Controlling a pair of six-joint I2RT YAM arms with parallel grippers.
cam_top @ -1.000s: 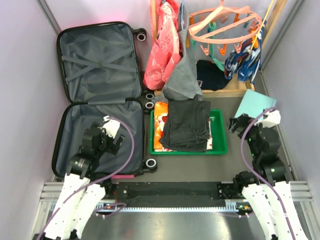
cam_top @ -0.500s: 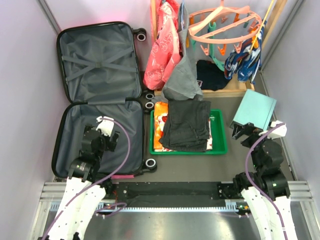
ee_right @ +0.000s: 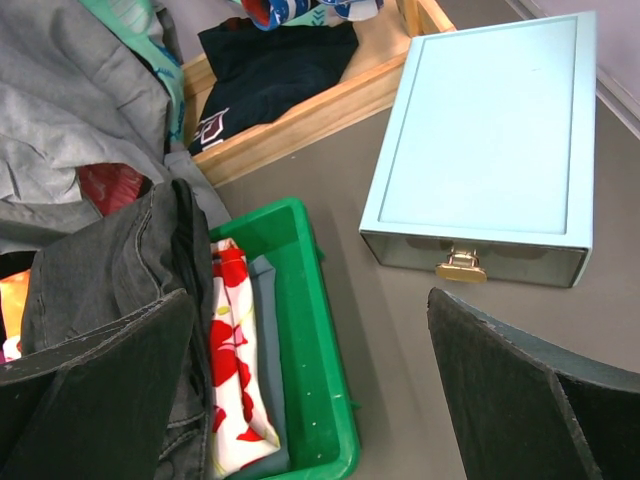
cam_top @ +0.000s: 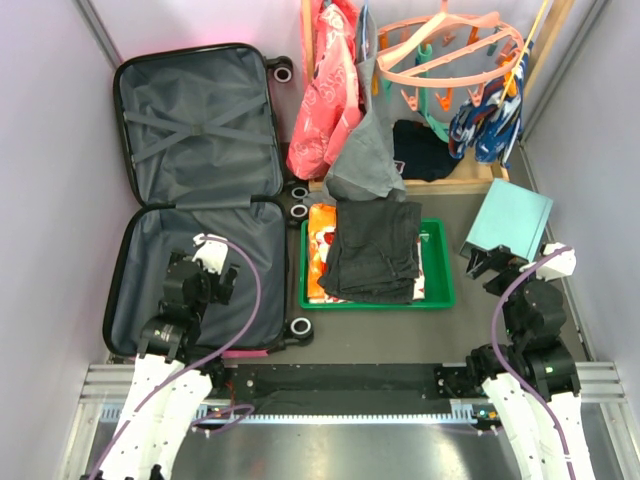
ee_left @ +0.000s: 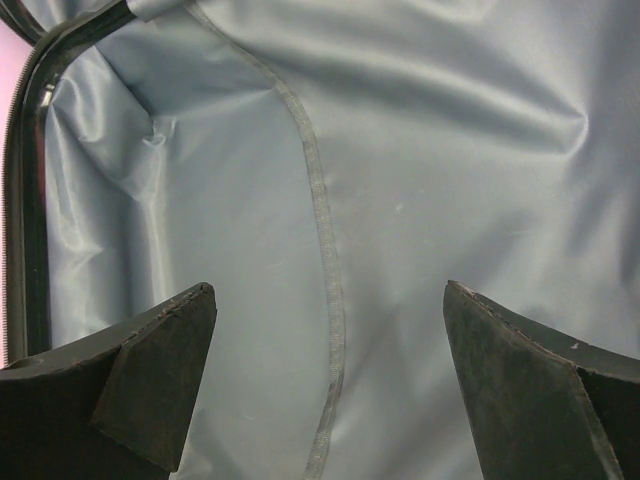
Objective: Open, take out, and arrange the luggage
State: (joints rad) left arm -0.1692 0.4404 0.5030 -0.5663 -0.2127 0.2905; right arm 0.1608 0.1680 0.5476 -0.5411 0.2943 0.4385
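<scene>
The large hot-pink hard-shell suitcase (cam_top: 195, 130) is laid open, seemingly emptied, with dark folded clothes (cam_top: 375, 250) stacked in the green plastic tray (cam_top: 437, 272), so the left jaws and right jaws are held released, empty.

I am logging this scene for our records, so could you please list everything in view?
luggage: one, hot pink, grey lining, open flat, left.
green tray: one, centre, holding clothes.
folded garment: one, dark grey, in tray.
floral cloth: one, red-white, under garment.
box: one, pale teal, right.
hanging garments: several, pink-red, grey, blue, back.
peg hanger: one, salmon, back.
left gripper: one, black, open over luggage lining.
right gripper: one, black, open, near box.
</scene>
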